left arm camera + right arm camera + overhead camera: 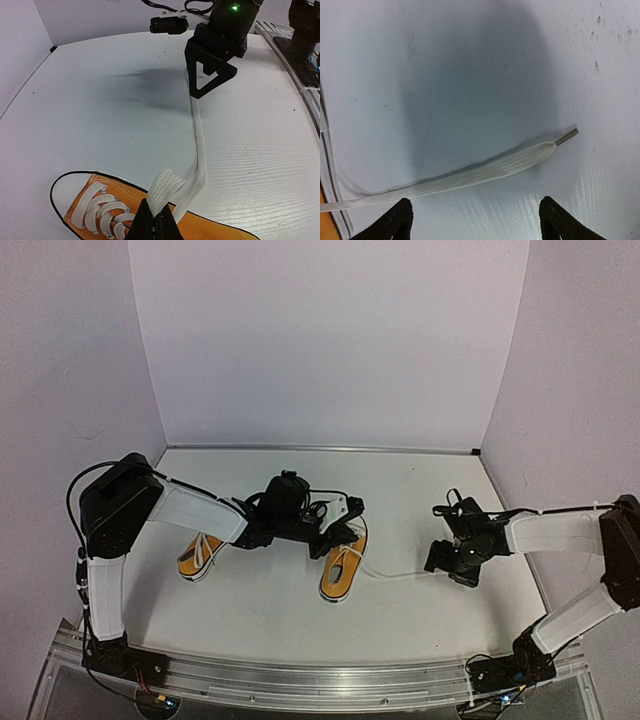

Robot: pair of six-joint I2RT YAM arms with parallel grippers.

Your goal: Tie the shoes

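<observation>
Shoes (pixel 340 575): orange canvas | lace (pixel 470 176): flat, white, ribbed weave

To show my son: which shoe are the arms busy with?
On the white table, find the left hand pinching a white lace. The orange shoe beneath it is the one: its lace trails toward the right hand, unlike the shoe further left.

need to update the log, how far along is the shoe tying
Done: no knot visible yet. In hand: the left fingers pinch a lace fold over one shoe; the right fingers stand open above the lace end lying flat on the table. Left: bow here, then likely the other shoe.
</observation>
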